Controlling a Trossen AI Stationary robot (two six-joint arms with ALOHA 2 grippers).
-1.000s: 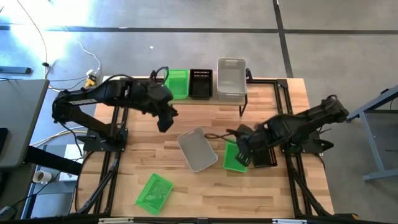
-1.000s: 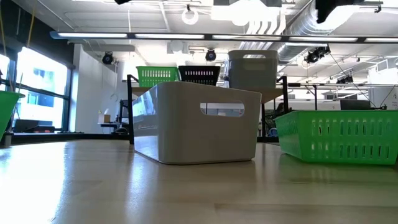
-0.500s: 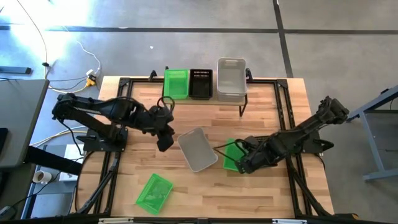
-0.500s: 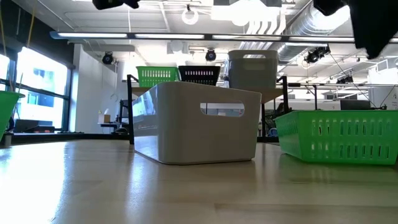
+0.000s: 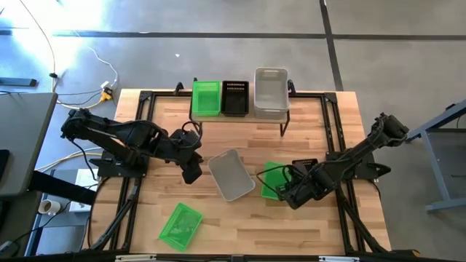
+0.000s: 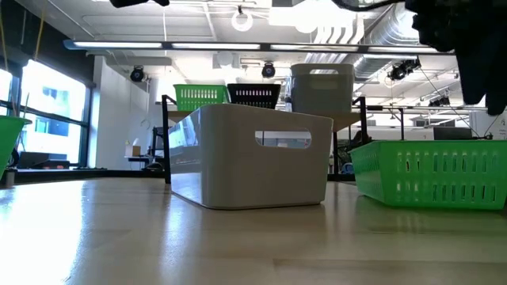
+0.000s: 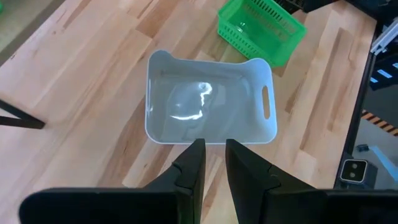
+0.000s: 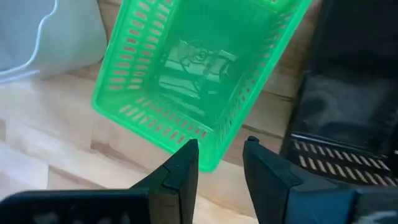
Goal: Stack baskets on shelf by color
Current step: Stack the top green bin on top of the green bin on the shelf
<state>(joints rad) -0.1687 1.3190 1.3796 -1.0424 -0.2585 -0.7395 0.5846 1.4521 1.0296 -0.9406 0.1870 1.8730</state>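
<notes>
Grey basket (image 5: 232, 175) sits between left claw (image 5: 191, 173) and green basket (image 5: 271, 182).

Wooden tabletop (image 5: 218, 218) carrying the shelf (image 5: 240, 115) along its far edge, with green basket (image 5: 205, 97), black basket (image 5: 234, 97) and grey basket (image 5: 270, 92) sitting side by side on it. Lying directly on the tabletop nearer than the shelf: a grey basket (image 5: 231, 175), a green basket (image 5: 273, 181) and black basket (image 5: 306, 169) beside it, and another green basket (image 5: 180, 225) farthest from the shelf.

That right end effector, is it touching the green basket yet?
Apart. The right wrist view shows the right end effector open, fingertips just short of the green basket rim.
</notes>
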